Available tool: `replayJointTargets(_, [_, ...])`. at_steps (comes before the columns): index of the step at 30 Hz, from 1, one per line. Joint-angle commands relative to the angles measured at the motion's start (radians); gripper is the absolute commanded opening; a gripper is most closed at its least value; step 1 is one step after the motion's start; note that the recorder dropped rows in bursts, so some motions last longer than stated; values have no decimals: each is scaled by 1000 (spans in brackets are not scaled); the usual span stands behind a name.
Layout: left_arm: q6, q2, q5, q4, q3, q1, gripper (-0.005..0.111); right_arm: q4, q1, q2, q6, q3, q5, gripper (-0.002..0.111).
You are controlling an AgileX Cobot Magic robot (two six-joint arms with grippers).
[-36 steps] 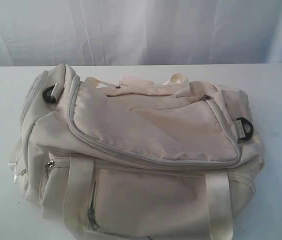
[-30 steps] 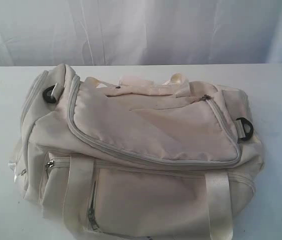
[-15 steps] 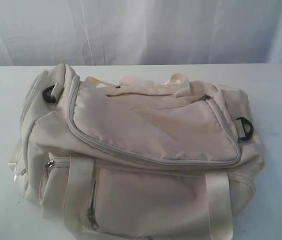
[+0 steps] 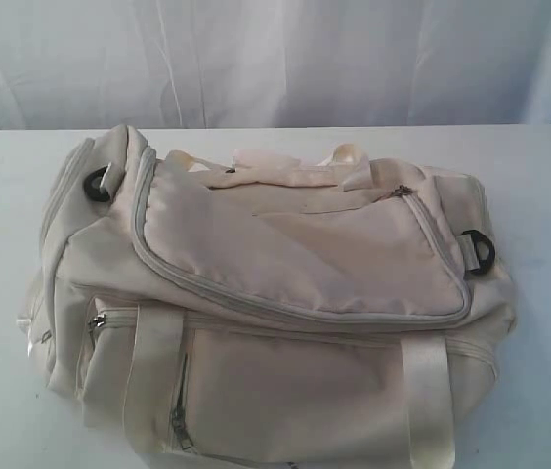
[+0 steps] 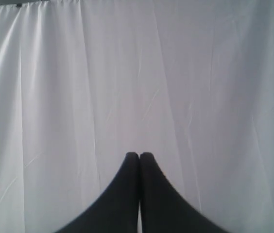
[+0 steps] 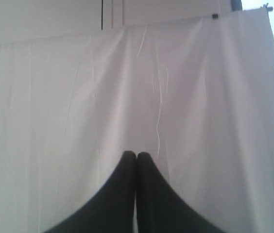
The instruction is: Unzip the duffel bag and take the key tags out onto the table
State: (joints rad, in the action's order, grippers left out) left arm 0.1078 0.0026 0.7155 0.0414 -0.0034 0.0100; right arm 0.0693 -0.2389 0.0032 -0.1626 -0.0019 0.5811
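Note:
The cream-white duffel bag (image 4: 275,303) lies zipped on the white table (image 4: 549,195), filling most of the exterior view. Its grey top zipper (image 4: 256,298) curves around the flap, with the pull (image 4: 402,191) at the far right end. The key tags are hidden. Neither arm shows in the exterior view. My left gripper (image 5: 139,154) is shut with nothing in it and faces only a white curtain. In the right wrist view my right gripper (image 6: 136,154) is likewise shut, empty, pointed at the curtain.
Black strap rings sit at the bag's left end (image 4: 97,186) and right end (image 4: 480,251). A side-pocket zipper (image 4: 178,401) and webbing straps (image 4: 427,401) face the camera. A white curtain (image 4: 275,59) hangs behind the table.

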Motion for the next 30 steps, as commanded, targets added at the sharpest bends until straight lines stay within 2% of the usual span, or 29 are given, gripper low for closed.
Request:
replayJointTargets(1, [-2,-3,59,-4,3,2,0,9,2,-3,2,2,41,0])
replayJointTargets(7, [-2,-3,91,-4,3,2,0,9,2,-3,2,2,45,0])
replayJointTargets(14, [-2,-3,213,-4,3,2,0,9,2,-3,2,2,49,0])
replayJointTargets(20, [5,-3,232,-8,3,2,0,9,2,-3,2,2,33,0])
replayJointTargets(24, [78,-3,82,-89,-64,2,0,-110,2,-3,10,2,16,0])
replayJointTargets(27, [80,40,-98,-167,-193,2,0,-297,2,30,81,-47,-9,0])
replayJointTargets(30, [80,139,-281,-175,-329,2,0,-435,2,133,114,-143,-180,0])
